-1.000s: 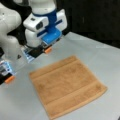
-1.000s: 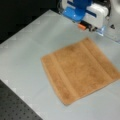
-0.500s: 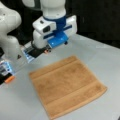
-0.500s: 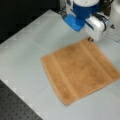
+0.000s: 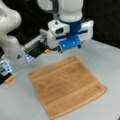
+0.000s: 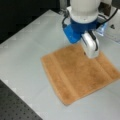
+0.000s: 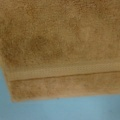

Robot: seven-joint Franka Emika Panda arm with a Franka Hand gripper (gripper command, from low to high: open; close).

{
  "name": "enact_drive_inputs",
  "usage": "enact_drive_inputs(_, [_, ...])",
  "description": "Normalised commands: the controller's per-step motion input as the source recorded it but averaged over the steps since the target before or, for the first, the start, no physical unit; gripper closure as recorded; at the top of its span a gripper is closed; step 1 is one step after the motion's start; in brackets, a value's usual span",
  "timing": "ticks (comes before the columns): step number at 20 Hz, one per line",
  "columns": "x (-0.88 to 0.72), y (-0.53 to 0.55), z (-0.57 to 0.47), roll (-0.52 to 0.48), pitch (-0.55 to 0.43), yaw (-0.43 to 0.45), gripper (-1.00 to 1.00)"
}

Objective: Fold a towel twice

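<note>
Lying flat and unfolded on the pale table (image 5: pixel 105 57), the towel (image 5: pixel 66 85) spreads as one orange-brown square, its woven bands showing near two edges. Above its far corner hangs the gripper (image 6: pixel 90 47), clear of the cloth; it is spread wide open. Toward a front view's left sits a white arm base (image 5: pixel 10 37).

Orange-brown towel (image 5: pixel 66 86), plain woven bands
</note>
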Motion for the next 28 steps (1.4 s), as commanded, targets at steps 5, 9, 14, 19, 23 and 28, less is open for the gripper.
enact_drive_inputs(5, [0.53, 0.26, -0.04, -0.204, 0.151, -0.23, -1.0])
enact_drive_inputs(9, [0.52, 0.24, -0.1, -0.243, 0.14, -0.064, -1.0])
enact_drive_inputs(14, [0.55, 0.15, -0.24, -0.243, 0.173, 0.037, -1.0])
enact_drive_inputs(19, [0.52, 0.18, -0.22, -0.214, 0.193, 0.007, -1.0])
enact_drive_inputs(23, [0.56, 0.18, -0.15, -0.27, 0.153, -0.066, -1.0])
enact_drive_inputs(28, [0.57, 0.16, 0.01, -0.273, 0.127, -0.123, -1.0])
